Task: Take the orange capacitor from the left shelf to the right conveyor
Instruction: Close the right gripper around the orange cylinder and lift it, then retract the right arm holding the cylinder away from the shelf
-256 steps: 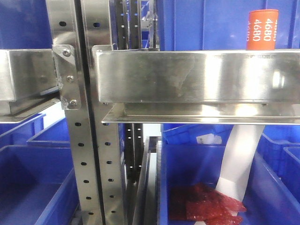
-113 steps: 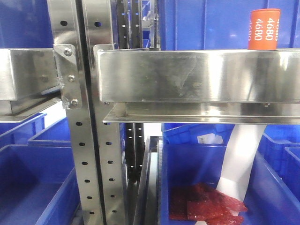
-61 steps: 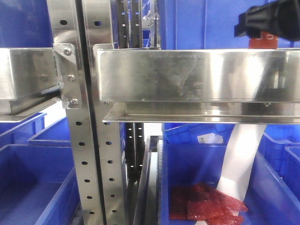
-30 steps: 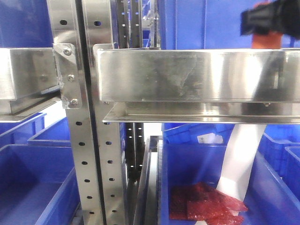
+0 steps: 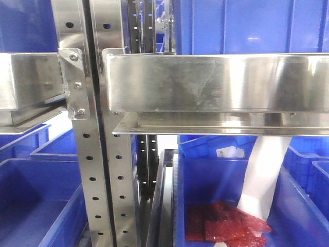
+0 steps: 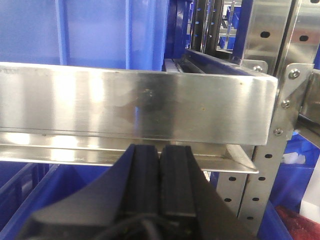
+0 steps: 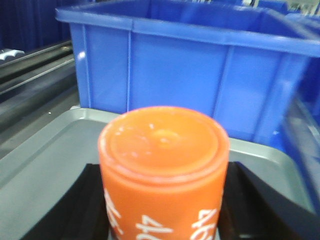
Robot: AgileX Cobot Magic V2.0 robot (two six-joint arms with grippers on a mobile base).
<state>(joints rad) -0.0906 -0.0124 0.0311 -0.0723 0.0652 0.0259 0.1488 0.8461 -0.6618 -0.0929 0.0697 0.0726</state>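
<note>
Gripping the orange capacitor (image 7: 164, 160), the right gripper (image 7: 165, 215) has its black fingers (image 7: 92, 200) set against both sides of the can. The can stands upright over the grey tray (image 7: 45, 150), toward its near edge, in front of a blue bin (image 7: 190, 65). Left gripper (image 6: 160, 155): jaws pressed fully together, holding nothing, facing the left shelf (image 6: 140, 105) rail.

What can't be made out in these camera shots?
1. Right wrist view: the orange capacitor, lower part and numerals cut by the bottom edge.
2. Front view: red items in the blue bin, too blurred to identify.
3. Left wrist view: left hand, mostly cut off below.
4. The conveyor: in no view.
</note>
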